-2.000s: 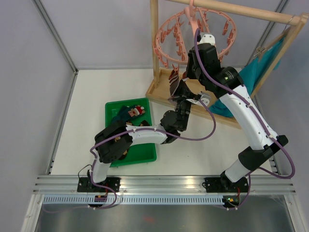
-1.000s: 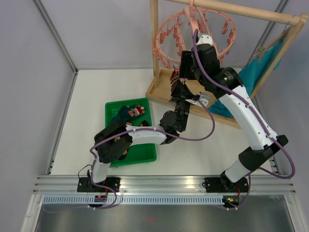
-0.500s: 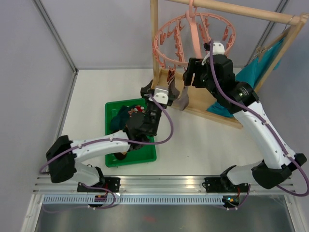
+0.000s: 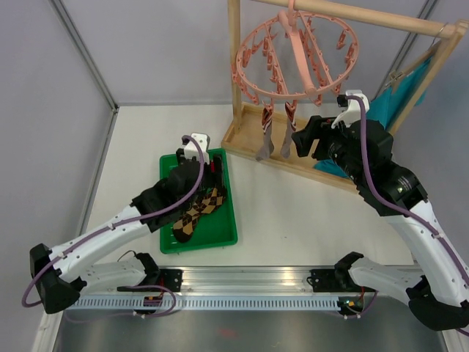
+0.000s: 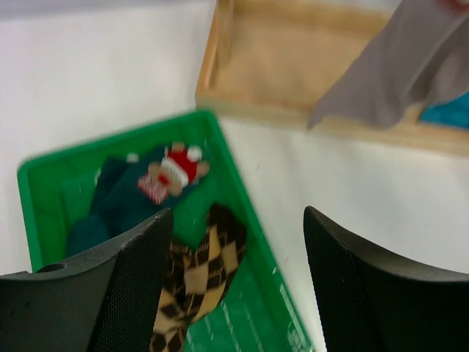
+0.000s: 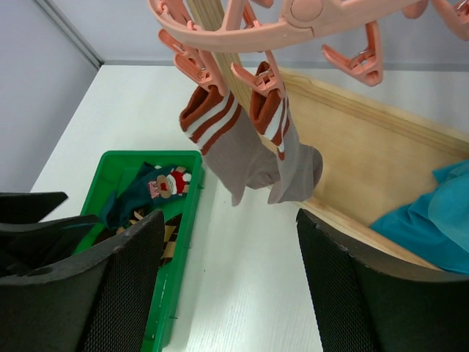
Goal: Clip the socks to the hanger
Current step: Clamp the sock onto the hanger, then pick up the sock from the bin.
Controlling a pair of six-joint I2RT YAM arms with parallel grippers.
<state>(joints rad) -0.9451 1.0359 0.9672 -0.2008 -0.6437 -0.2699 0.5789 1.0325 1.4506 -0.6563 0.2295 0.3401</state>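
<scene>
1. Grey socks (image 6: 249,158) hang pegged on the hanger (image 4: 297,55); empty, spread right fingers (image 6: 124,286) nearby could knock them loose.
2. Left fingers (image 5: 132,286), spread empty over the tray (image 4: 201,246), may grab argyle sock (image 5: 201,282) and teal sock (image 5: 117,205) together.

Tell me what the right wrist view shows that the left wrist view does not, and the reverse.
Only the right wrist view: the pink plastic round hanger, its pegs gripping the red-and-white striped cuffs of two grey-brown socks. Only the left wrist view: the brown-black argyle sock almost whole; the other catches a scrap. Both: the socks' grey toes, the green plastic tray, the dark teal sock with red-white motif, the wooden base frame.
</scene>
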